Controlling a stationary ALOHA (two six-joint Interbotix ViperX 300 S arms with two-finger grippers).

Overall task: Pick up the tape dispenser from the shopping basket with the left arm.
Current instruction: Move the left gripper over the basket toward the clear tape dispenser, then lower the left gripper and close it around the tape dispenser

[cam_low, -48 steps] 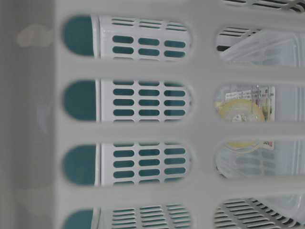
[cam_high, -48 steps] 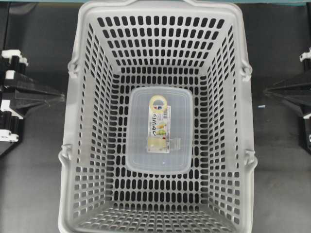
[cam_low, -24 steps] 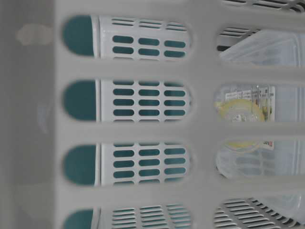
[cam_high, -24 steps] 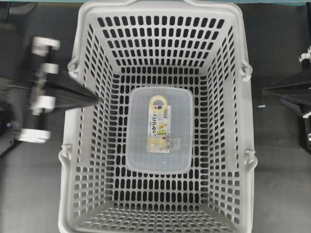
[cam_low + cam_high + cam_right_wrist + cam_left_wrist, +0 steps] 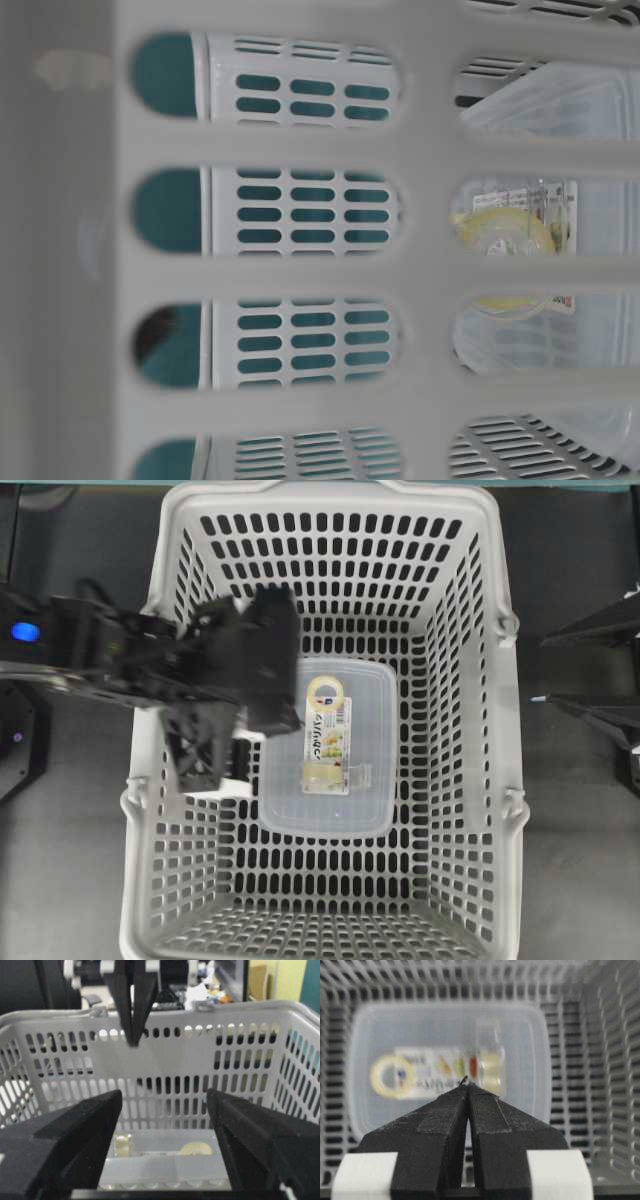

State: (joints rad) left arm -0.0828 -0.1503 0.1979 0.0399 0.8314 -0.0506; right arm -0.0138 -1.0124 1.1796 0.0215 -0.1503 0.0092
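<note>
The left gripper [image 5: 468, 1091] is hanging over the shopping basket [image 5: 505, 730] near its left wall, fingers pressed together, holding nothing. The tape dispenser [image 5: 327, 738] is standing on the clear box [image 5: 372, 780] mid-floor. The right gripper [image 5: 164, 1105] is sitting spread wide outside.

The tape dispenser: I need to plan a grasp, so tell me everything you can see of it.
The tape dispenser is a small clear plastic dispenser with pale yellow tape in it, at the near end of the box's printed label; the tape ring at the label's far end is separate. It stands on edge on the lid of the clear plastic box in the shopping basket, touched by neither gripper.
</note>
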